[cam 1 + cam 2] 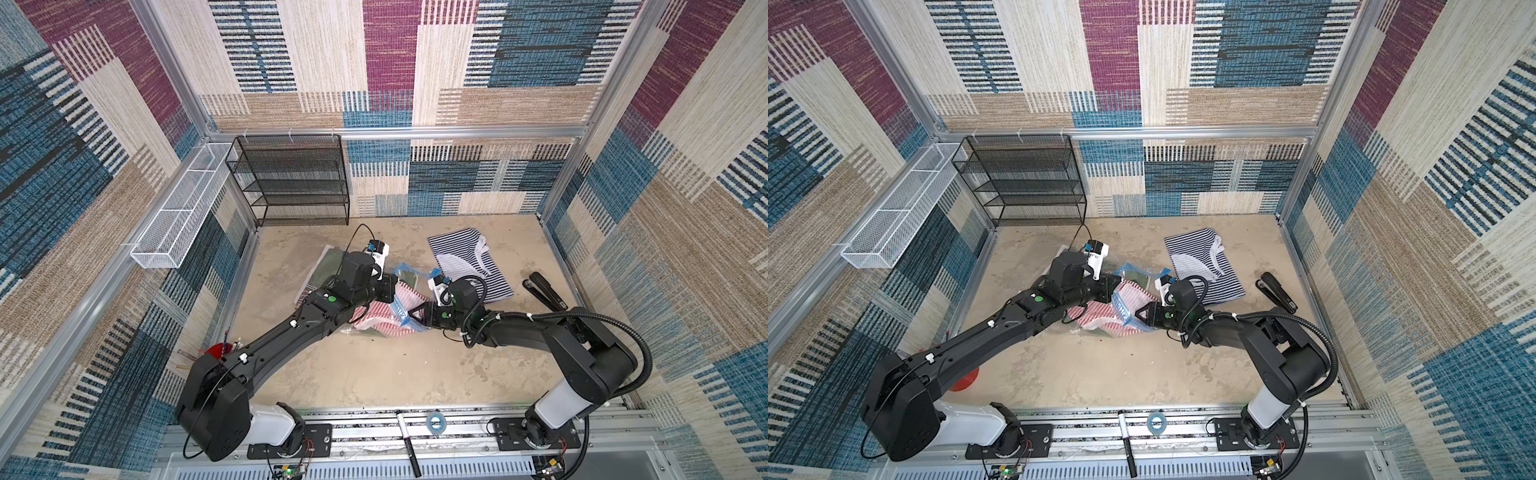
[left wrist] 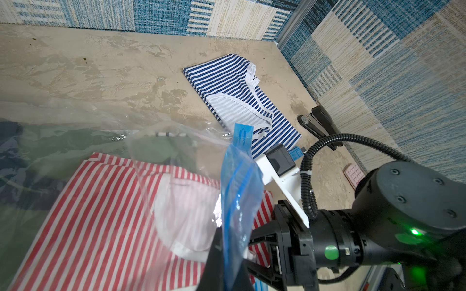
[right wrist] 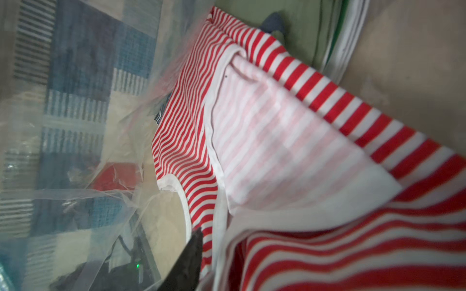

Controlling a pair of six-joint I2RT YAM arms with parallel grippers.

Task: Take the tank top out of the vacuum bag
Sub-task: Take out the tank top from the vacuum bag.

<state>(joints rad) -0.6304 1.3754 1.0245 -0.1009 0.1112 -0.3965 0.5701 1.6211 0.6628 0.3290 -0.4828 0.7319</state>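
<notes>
The vacuum bag point(image 1: 409, 275) point(image 1: 1133, 275) lies crumpled mid-table, clear plastic with a blue zip strip point(image 2: 237, 201). Inside its mouth is a red-and-white striped tank top point(image 1: 374, 316) point(image 1: 1096, 316) point(image 2: 100, 214) point(image 3: 277, 138) with white trim. My left gripper point(image 1: 395, 289) point(image 1: 1115, 289) point(image 2: 228, 264) is shut on the bag's blue zip edge and holds it raised. From the right, my right gripper point(image 1: 411, 312) point(image 1: 1136, 313) point(image 3: 227, 264) reaches into the bag's mouth. It is closing on bunched tank top fabric, which hides one finger.
A folded green garment point(image 1: 328, 266) sits deeper in the bag. A blue-striped top point(image 1: 469, 266) and a black stapler point(image 1: 544, 291) lie at back right. A black mesh shelf point(image 1: 291, 183) and a white wire basket point(image 1: 178, 208) stand at back left. A red object point(image 1: 216, 351) is under the left arm.
</notes>
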